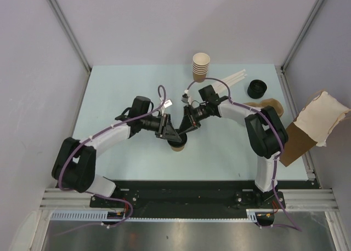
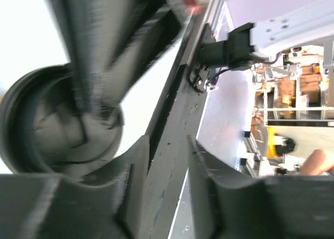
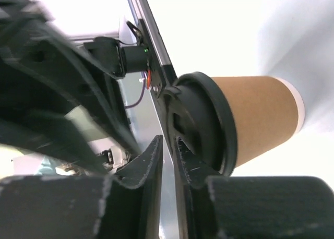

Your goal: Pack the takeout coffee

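The takeout coffee [image 1: 177, 146], a tan paper cup with a black lid, stands on the table in the middle, under both grippers. In the right wrist view the cup [image 3: 261, 119] and its lid [image 3: 206, 121] fill the right side. My right gripper [image 3: 168, 154] is shut with only a thin slit between its fingers, and one finger lies against the lid's top. It sits over the cup in the top view [image 1: 185, 131]. My left gripper [image 2: 168, 168] is open and empty, over the cup's lid in the top view [image 1: 167, 131].
A stack of lidless tan cups [image 1: 201, 66] stands at the back. White sticks [image 1: 235, 77] lie beside it. A black lid stack [image 1: 256, 89] and a brown pulp tray [image 1: 271, 106] are at the back right. A brown paper bag [image 1: 307, 131] is at the right edge.
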You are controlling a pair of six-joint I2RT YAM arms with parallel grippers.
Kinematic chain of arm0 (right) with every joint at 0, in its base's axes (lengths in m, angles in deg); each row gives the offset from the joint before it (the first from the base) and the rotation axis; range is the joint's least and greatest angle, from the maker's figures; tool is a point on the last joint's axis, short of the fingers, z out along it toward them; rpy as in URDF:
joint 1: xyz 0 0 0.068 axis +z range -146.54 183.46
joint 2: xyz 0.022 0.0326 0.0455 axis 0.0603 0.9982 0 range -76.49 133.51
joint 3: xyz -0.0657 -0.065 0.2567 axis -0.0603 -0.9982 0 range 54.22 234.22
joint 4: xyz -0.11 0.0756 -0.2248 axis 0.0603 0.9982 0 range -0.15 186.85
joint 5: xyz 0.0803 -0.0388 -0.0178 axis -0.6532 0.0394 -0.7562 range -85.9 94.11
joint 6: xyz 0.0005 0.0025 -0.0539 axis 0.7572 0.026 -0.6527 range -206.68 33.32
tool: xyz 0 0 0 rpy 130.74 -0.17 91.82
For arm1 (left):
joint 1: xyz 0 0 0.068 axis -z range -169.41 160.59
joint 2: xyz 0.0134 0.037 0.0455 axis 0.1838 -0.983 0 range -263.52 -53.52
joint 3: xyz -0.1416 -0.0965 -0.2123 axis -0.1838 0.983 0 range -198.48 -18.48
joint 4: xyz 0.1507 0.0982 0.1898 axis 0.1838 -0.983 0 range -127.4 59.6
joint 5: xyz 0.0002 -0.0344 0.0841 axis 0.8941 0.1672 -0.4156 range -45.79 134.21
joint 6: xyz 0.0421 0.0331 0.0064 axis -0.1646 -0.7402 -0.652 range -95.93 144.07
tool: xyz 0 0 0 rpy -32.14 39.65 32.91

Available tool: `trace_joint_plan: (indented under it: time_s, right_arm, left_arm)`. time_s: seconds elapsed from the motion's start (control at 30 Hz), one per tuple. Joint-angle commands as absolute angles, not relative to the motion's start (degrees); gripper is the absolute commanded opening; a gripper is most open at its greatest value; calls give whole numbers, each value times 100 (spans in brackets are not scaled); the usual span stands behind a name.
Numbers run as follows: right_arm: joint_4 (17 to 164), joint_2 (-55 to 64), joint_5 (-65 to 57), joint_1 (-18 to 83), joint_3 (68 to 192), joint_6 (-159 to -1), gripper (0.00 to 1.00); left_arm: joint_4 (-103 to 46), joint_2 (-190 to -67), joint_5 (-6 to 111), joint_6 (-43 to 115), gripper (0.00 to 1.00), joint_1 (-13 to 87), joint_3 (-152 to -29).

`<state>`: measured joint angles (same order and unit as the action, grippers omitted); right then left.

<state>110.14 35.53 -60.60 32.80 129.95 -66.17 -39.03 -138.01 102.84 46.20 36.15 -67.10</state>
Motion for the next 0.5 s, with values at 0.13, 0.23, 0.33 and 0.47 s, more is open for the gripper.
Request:
trace_joint_plan:
  time_s: [0.13,0.23,0.33,0.47]
  right_arm:
    - [10540,2776,-6199,3220,13104,-6303,24]
    - [10944,2573,-6077,3167,13095,-6628,24]
    - [11576,2397,-5875,3167,13095,-7049,21]
    - [12324,2326,-5567,3220,12981,-7507,16]
  left_arm:
    - [-4428,-12508,9819,4069,61,3494,-7279]
    - [-4675,-12235,9388,3788,61,3485,-7253]
    - [-4815,-12286,9124,3716,59,3485,-7218]
    - [-4614,-12637,9035,3804,53,3520,-7218]
